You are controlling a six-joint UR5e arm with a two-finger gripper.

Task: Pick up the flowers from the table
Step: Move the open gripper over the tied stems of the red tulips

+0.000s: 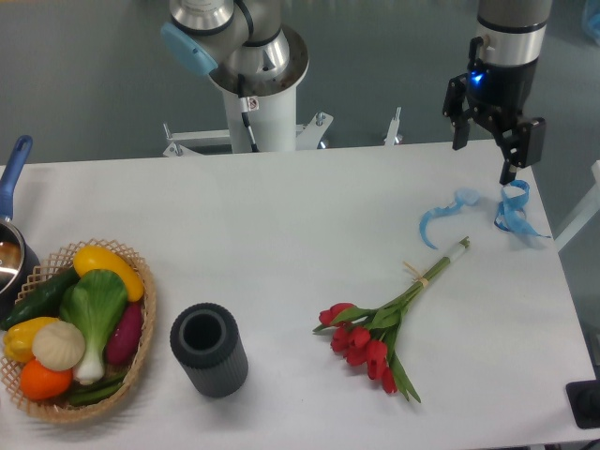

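RISK: your tool (485, 153), fingers spread and holding nothing, hangs above the blue ribbon curls (511, 208) | flowers (389, 319) lie flat on the surface (281, 234), farther from you than the curls | descending here likely snags ribbon; thin stems may slip.

We see the white table (281, 225) carrying the flowers (380, 328) lying flat at right of centre, blue ribbon curls (473, 211) near them, a dark ribbed cylinder (208, 349) upright — and a wicker basket (141, 347) of vegetables at left.
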